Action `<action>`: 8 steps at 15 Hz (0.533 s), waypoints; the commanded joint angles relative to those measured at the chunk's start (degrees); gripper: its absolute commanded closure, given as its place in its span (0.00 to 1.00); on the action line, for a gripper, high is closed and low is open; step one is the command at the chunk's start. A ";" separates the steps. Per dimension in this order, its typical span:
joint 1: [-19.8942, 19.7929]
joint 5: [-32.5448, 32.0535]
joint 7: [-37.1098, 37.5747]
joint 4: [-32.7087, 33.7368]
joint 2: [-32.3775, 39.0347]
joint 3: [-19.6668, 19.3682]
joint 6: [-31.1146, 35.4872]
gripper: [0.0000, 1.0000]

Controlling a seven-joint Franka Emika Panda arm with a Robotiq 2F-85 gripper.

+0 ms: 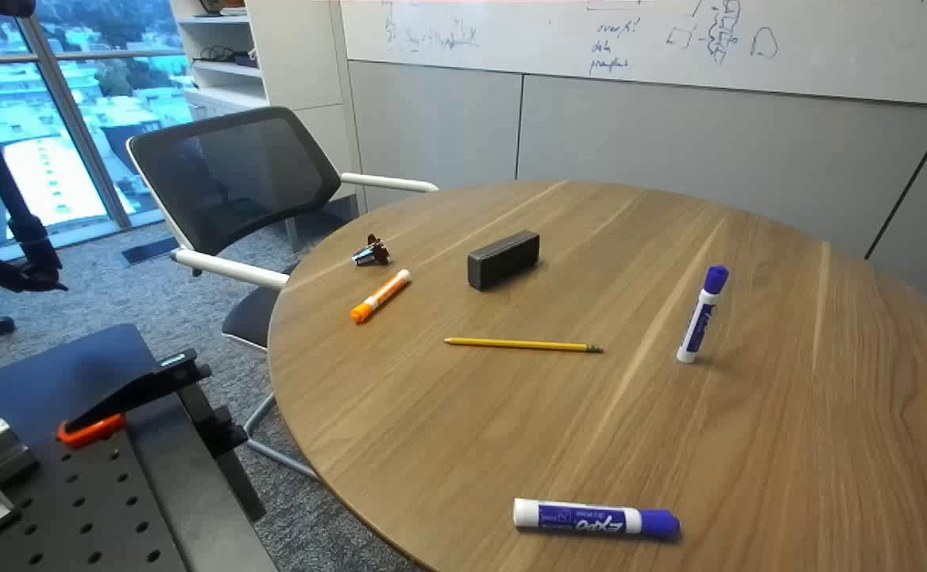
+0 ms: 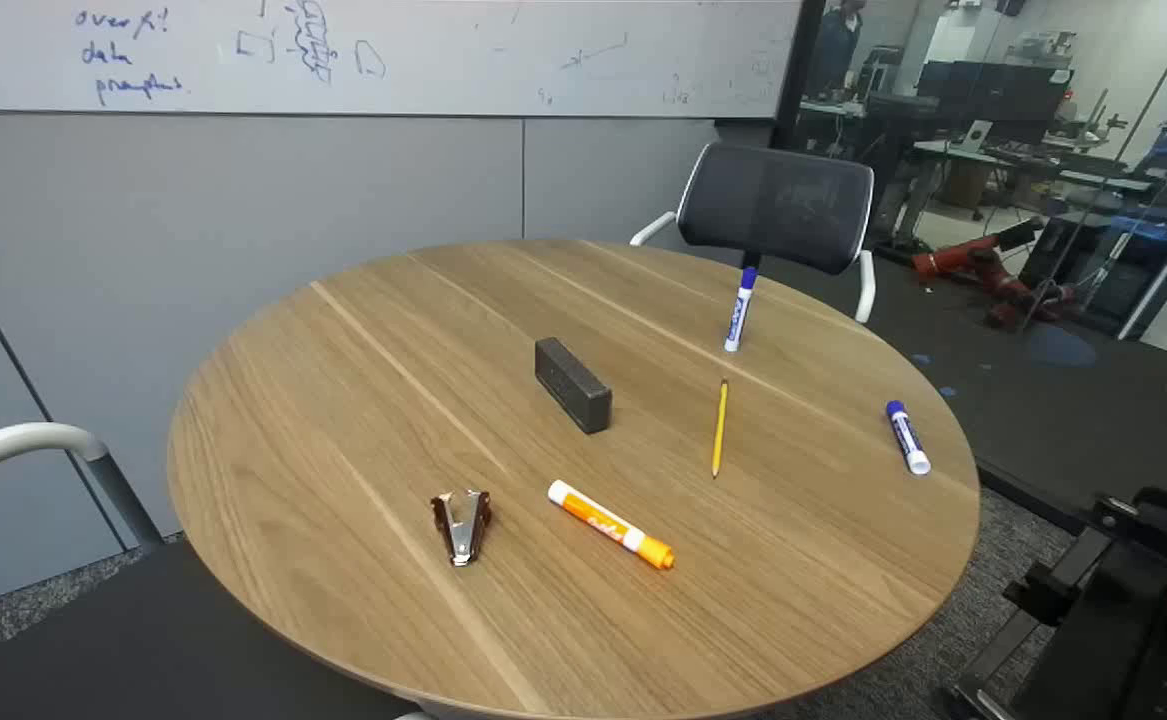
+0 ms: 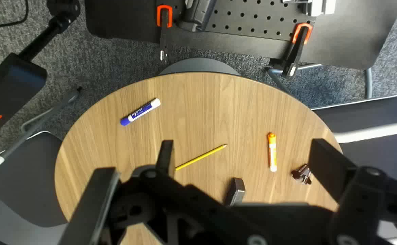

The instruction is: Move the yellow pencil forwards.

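Pencil (image 1: 523,345), bright yellow, lies flat on the table (image 2: 323,450), sharp end nearer the orange marker (image 1: 381,296), eraser end nearer the blue-capped marker (image 1: 699,318) standing upright! Black block (image 1: 503,260) sits near, apart from it. And the claw (image 3: 244,161), in the wrist view: fingers (image 3: 329,166) spread wide, the pencil showing between them. Staple remover (image 2: 461,535) near the orange marker.

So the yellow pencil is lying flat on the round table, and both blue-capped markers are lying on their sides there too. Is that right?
Not quite: one blue-capped marker lies on its side, but the other blue-capped marker stands upright, cap up, as both exterior views show. The yellow pencil does lie flat on the round table.
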 commanded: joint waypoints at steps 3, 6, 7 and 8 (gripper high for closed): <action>0.69 -0.51 0.51 0.17 0.02 -0.49 -0.18 0.00; 0.69 -0.51 0.51 0.17 0.02 -0.49 -0.18 0.00; 0.69 -0.51 0.51 0.17 0.02 -0.49 -0.18 0.00; 0.67 -0.44 0.97 0.35 0.93 -0.23 0.41 0.00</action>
